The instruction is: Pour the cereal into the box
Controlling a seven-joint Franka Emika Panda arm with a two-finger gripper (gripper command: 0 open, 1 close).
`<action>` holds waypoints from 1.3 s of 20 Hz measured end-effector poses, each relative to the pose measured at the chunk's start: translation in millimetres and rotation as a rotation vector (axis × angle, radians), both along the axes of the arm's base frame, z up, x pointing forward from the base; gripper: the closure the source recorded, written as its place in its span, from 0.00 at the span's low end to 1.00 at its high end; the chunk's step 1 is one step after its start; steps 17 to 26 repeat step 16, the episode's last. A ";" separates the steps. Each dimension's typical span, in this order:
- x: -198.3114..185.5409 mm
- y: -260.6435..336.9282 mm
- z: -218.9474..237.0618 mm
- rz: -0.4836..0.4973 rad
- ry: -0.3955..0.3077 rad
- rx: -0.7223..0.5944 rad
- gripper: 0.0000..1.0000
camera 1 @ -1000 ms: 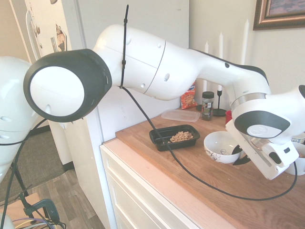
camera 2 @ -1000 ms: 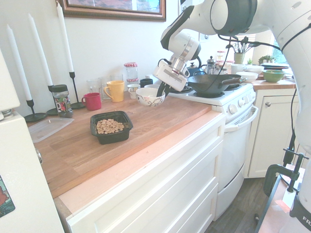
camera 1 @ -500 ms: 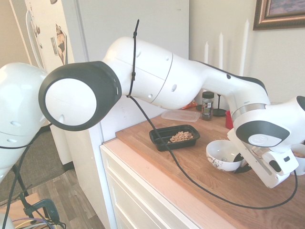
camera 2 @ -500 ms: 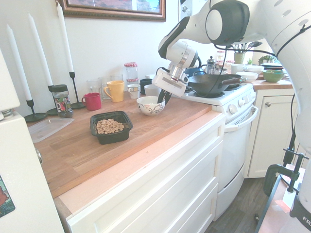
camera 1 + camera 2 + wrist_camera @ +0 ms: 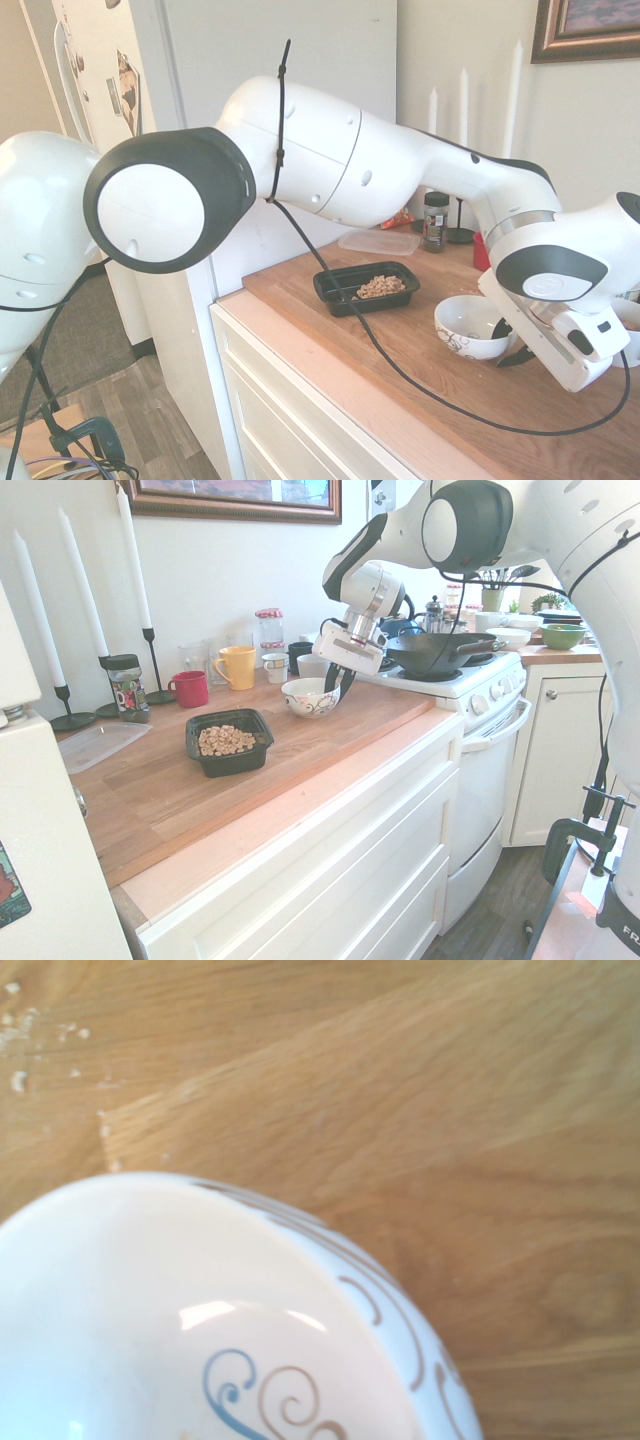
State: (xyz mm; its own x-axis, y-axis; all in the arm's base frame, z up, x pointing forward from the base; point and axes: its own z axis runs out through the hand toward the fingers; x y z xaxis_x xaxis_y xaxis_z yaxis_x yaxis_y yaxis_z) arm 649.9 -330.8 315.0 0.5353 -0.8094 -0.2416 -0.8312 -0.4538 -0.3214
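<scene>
I see the cereal (image 5: pixel 225 739) heaped in the black box (image 5: pixel 229 742) at left centre of the second exterior frame, well apart from the gripper (image 5: pixel 340 688). The gripper is at the white bowl's (image 5: pixel 309 696) right rim, on the wooden counter (image 5: pixel 330 735). Its fingers are opening to release the rim.

The box (image 5: pixel 229 742) sits on the counter (image 5: pixel 330 740), and the cereal (image 5: pixel 225 740) lies inside it. In the second exterior view the bowl (image 5: pixel 309 696) stands on the counter to the right of the box, apart from it. The gripper (image 5: pixel 338 687) is at the right rim of the bowl. Behind the box, near the wall, stand several mugs (image 5: pixel 190 688) and a jar (image 5: pixel 124 688). A flat container (image 5: pixel 95 744) lies left of the box. The stove (image 5: pixel 455 685) is right of the counter, with a pan (image 5: pixel 440 650) on it.
</scene>
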 end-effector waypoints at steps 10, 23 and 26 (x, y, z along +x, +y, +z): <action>0.8 61.8 63.9 0.083 -0.007 -0.326 0.00; -20.3 82.4 61.6 0.065 -0.025 -0.485 0.00; -20.3 82.4 61.6 0.065 -0.025 -0.485 0.00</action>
